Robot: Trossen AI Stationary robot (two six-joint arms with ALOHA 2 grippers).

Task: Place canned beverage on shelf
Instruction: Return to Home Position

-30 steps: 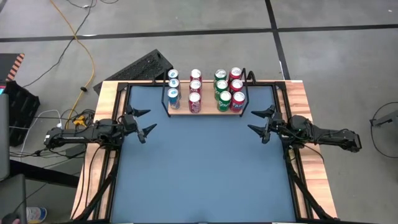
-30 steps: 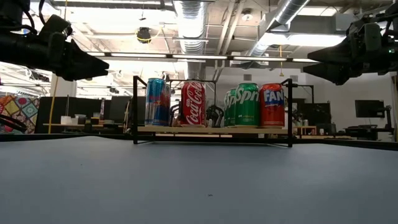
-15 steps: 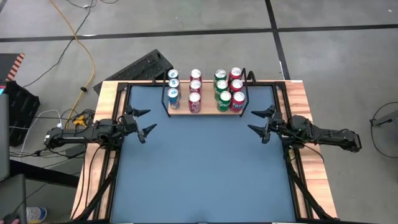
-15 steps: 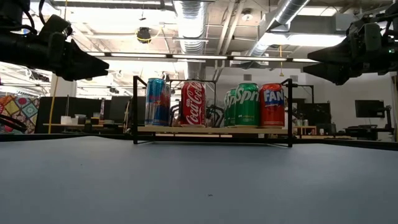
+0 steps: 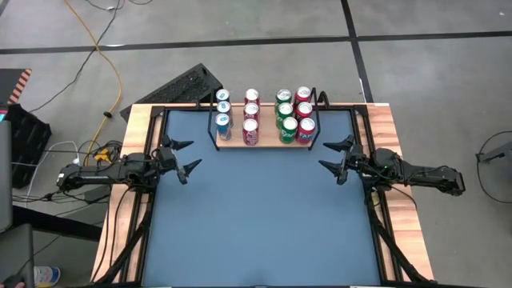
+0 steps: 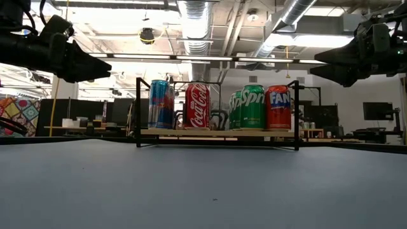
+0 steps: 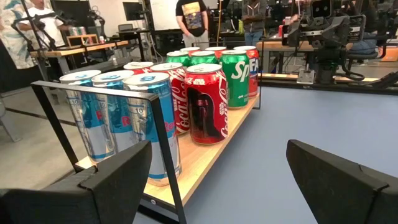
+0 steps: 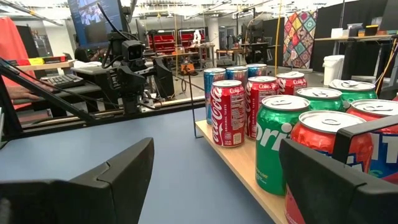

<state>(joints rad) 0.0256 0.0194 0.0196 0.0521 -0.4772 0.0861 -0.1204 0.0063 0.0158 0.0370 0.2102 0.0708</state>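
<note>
Twelve cans [image 5: 250, 128] on shelf [image 5: 268, 134], four rows

The small rectangular light-wood shelf board [image 5: 268, 136] looks smooth and matt; its thin black wire frame [image 7: 163, 137] is metal (faint sheen). The glossy metal soda cans [image 7: 207, 102] shine. At 6 o'clock from them, the big blue table top [image 5: 256, 216] is matt, its rim [image 5: 384, 132] grained wood.

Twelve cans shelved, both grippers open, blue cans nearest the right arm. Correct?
No. The high view shows the blue cans at the shelf end nearest the left gripper; the Fanta cans stand nearest the right gripper. The rest holds.
</note>
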